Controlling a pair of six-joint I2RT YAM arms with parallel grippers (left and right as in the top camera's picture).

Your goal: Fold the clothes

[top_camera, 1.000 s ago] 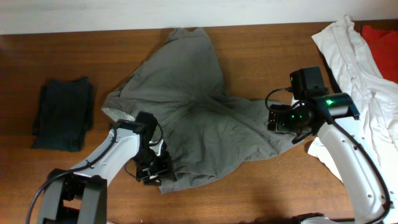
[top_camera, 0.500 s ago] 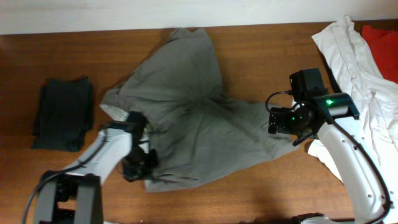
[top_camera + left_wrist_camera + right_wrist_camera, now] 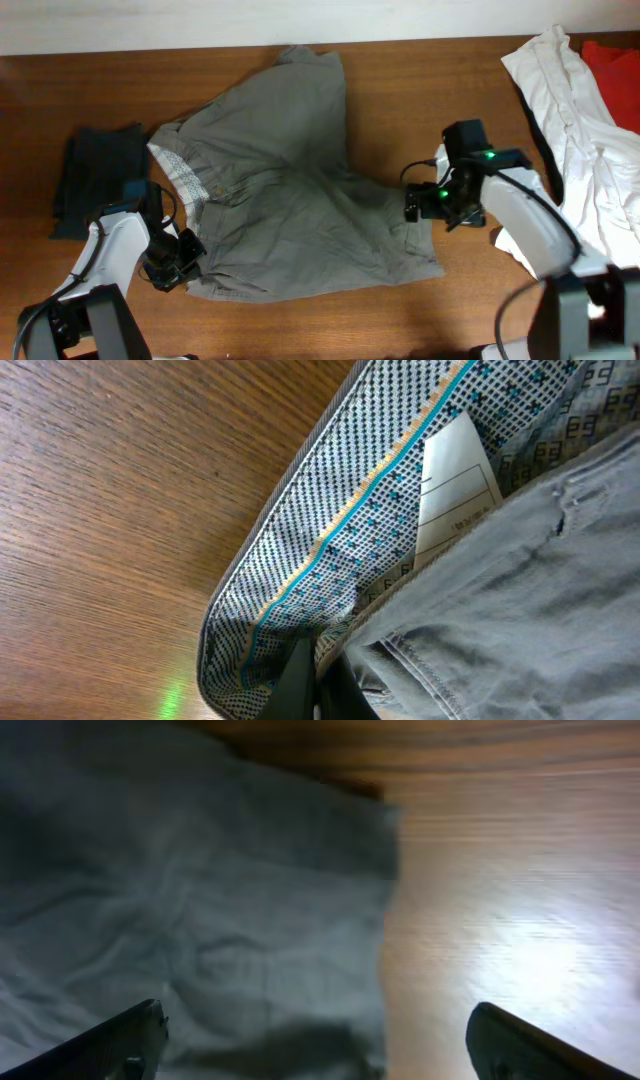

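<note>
A brown wooden table [image 3: 420,90] carries the shorts [image 3: 290,190], spread flat at its middle, one leg reaching far, the other right. The left gripper [image 3: 168,272] sits at their near left corner, fingers pressed together on the waistband [image 3: 330,530], whose patterned lining and white label [image 3: 455,480] show. The right gripper [image 3: 425,205] hangs over the right leg's hem, jaws spread wide, holding nothing. A dark garment [image 3: 100,180] lies folded at left; a white garment [image 3: 570,110] and a red cloth [image 3: 612,58] lie at right

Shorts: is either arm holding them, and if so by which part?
The left gripper holds the shorts by the patterned waistband, jaws shut on its edge. The right gripper, jaws open over a leg, holds nothing.
</note>
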